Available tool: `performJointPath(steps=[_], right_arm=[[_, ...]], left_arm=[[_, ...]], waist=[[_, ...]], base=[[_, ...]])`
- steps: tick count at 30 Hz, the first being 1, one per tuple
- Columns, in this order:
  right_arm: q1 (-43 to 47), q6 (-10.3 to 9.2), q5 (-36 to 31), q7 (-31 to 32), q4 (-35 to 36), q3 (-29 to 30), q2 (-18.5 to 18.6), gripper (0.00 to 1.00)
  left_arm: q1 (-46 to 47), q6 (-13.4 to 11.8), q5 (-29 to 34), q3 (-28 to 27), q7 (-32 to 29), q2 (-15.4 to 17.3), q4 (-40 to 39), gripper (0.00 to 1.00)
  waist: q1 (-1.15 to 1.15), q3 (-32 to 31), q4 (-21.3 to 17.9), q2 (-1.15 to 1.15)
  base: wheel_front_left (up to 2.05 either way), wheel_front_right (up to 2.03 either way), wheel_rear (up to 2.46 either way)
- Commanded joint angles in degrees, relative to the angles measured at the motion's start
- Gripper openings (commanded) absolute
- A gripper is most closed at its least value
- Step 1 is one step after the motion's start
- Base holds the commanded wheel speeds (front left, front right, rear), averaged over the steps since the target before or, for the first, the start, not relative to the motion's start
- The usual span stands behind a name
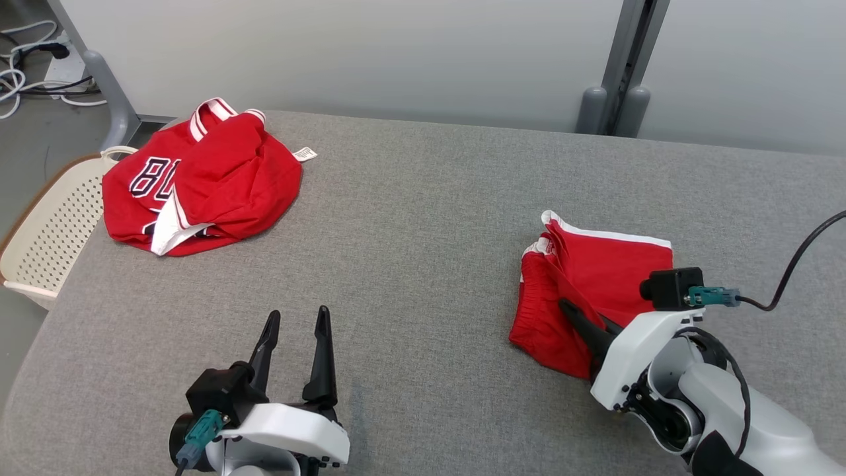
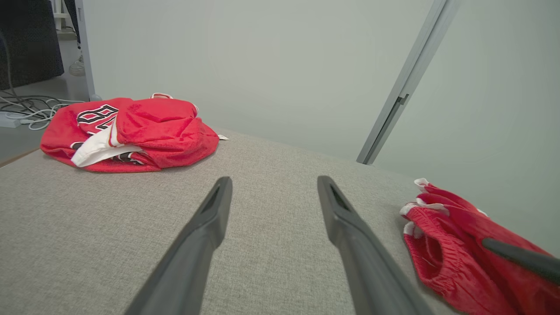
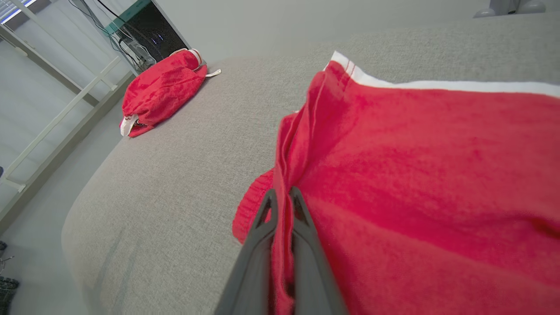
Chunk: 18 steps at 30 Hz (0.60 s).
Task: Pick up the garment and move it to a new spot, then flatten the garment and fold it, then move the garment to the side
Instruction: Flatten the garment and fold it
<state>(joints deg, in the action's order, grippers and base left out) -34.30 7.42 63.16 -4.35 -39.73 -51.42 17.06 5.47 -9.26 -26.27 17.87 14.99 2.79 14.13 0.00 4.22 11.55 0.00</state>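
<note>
The garment, a pair of red shorts (image 1: pixel 598 274) with white trim, lies loosely folded on the right of the grey table (image 1: pixel 423 198). My right gripper (image 1: pixel 567 305) is shut on a ridge of the shorts' fabric near their left edge; in the right wrist view the red cloth (image 3: pixel 415 166) is pinched between the two fingertips of the gripper (image 3: pixel 282 196). My left gripper (image 1: pixel 299 314) hovers open over bare table at the front left, holding nothing. The left wrist view shows its gripper (image 2: pixel 274 181) spread wide, with the shorts (image 2: pixel 450 253) to the right.
A crumpled red jersey (image 1: pixel 218 178) with dark numbers lies at the table's far left corner. Beside that corner stands a cream perforated basket (image 1: pixel 46 231). Cables (image 1: pixel 20 66) lie on the floor beyond it. Grey posts (image 1: pixel 615 99) rise behind the table's far edge.
</note>
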Motion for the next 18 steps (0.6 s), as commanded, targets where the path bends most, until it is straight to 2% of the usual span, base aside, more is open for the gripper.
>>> performJointPath(steps=[1, 4, 5, 6, 7, 8, 9, 18], right_arm=[[-0.42, 0.13, -0.56, -0.43, -0.29, -0.16, -0.27, 0.00], [-0.74, 0.14, -1.79, -1.14, -1.20, -0.66, -0.79, 0.00], [-0.84, 0.13, -1.96, -1.40, -1.33, -0.68, -1.06, 0.12], [-0.87, 0.13, -2.22, -1.68, -1.36, -0.74, -1.34, 0.30], [-0.89, 0.14, -2.36, -1.85, -1.27, -0.83, -1.58, 0.43], [-0.81, 0.14, -2.48, -2.04, -1.11, -0.91, -1.77, 0.65], [-0.73, 0.14, -2.71, -2.31, -1.00, -0.92, -1.80, 1.00], [0.93, 0.13, -4.00, -6.66, 1.22, 1.07, -1.41, 1.00]], left_arm=[[-0.33, -0.24, 0.04, -0.04, 0.27, 0.23, 0.08, 1.00], [-0.33, -0.22, -0.06, -0.09, 0.28, 0.22, 0.07, 1.00], [-0.36, -0.24, -0.07, -0.15, 0.28, 0.22, 0.02, 1.00], [-0.40, -0.27, -0.07, -0.19, 0.28, 0.23, -0.03, 1.00], [-0.43, -0.30, -0.07, -0.20, 0.27, 0.23, -0.07, 1.00], [-0.46, -0.33, -0.09, -0.21, 0.27, 0.23, -0.11, 1.00], [-0.50, -0.31, -0.10, -0.24, 0.27, 0.23, -0.12, 1.00], [-0.61, -0.35, -0.16, 0.63, 0.28, 0.23, -0.06, 1.00]], waist=[[0.00, 0.00, -0.02, 0.00], [0.00, 0.00, -0.15, 0.00], [0.00, 0.01, -0.24, 0.00], [0.00, 0.00, -0.33, 0.00], [0.00, -0.01, -0.42, 0.00], [0.00, -0.03, -0.55, 0.00], [0.00, -0.04, -0.68, 0.00], [0.00, -0.17, -2.09, 0.00]], base=[[0.00, 0.00, 0.00], [0.00, 0.00, 0.00], [0.00, 0.00, 0.00], [0.00, 0.00, 0.00], [0.00, 0.00, 0.00], [0.00, 0.00, 0.00], [0.00, 0.00, 0.00], [0.00, 0.00, 0.00]])
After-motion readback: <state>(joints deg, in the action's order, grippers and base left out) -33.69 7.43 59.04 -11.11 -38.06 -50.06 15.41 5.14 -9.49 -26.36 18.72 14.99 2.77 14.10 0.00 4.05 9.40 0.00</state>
